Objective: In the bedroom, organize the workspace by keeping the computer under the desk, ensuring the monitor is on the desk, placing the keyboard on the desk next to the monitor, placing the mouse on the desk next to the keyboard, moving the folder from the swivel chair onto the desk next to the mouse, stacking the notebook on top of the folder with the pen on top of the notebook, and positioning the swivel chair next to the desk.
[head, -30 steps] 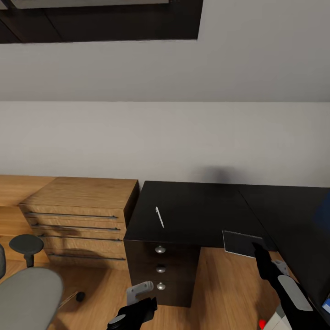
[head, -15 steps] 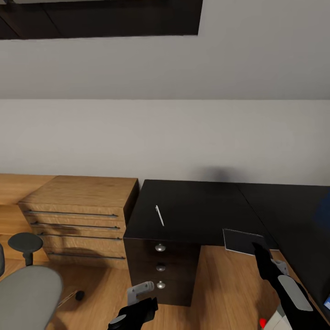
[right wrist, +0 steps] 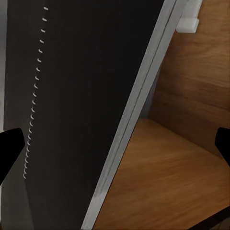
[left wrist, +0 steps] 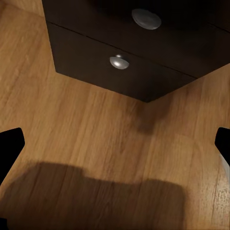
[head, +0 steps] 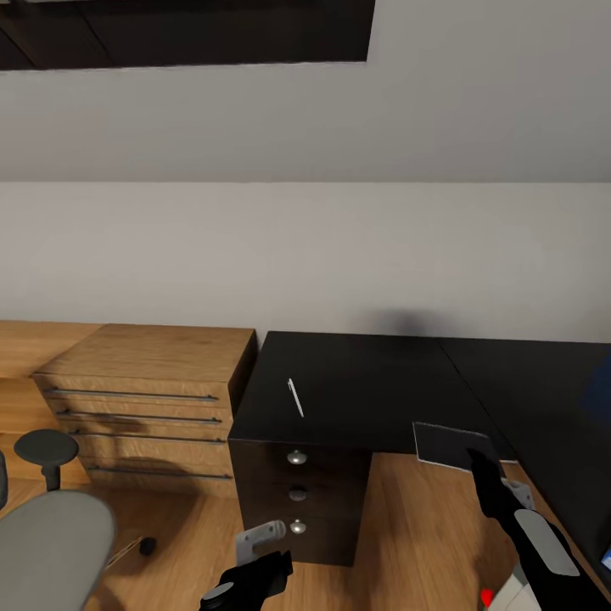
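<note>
The black-topped desk fills the middle and right of the head view, its drawer unit showing round silver knobs. The thin white pen lies on the desk's left part. A flat black item with a pale-grey edge sits at the desk's front edge, folder or notebook I cannot tell. My right gripper reaches its near corner. In the right wrist view the item runs between widely spread fingertips. My left gripper is open, low over the floor before the drawers. The grey swivel chair stands bottom left.
A light-wood chest with long bar handles stands against the wall left of the desk. Bare wooden floor lies between the drawer unit and the desk's right wing. A blue patch shows on the desk at the right border.
The whole head view has crept slightly, so the camera has moved a little. Both arms and the flat black item keep their places.
</note>
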### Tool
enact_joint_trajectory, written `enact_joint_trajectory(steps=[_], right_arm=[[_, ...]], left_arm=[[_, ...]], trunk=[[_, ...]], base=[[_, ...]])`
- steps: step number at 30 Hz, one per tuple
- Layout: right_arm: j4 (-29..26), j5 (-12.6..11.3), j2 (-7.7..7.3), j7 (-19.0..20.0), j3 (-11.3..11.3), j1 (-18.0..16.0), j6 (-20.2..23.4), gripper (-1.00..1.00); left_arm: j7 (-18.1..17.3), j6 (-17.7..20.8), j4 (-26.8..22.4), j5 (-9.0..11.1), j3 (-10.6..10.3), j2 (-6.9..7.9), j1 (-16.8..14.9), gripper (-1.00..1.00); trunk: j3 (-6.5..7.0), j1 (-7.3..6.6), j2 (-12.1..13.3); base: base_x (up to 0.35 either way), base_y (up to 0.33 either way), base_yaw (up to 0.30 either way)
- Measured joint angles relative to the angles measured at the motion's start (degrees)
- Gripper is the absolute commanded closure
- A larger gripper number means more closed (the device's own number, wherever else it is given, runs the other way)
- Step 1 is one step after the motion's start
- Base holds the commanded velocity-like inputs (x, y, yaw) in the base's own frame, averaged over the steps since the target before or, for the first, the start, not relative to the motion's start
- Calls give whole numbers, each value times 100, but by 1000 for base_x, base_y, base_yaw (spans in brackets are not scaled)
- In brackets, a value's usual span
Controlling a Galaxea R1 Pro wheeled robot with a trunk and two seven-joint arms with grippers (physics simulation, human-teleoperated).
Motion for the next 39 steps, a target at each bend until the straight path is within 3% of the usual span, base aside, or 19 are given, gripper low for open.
enact_joint_trajectory(steps=[29,30,39], right_arm=[[-12,-1,-9,4,0,0,5,-100],[-13,-1,-9,3,0,0,5,100],[-25,-1,-9,11,-2,-1,4,100]], left_arm=[[-21,-8,130,1,1,9,0,-100],[-21,-8,130,0,1,9,0,-100],[-21,-8,132,0,1,9,0,-100]], trunk=[[0,0,0],[0,0,0],[0,0,0]], base=[[31,0,0],[1,0,0],[0,0,0]])
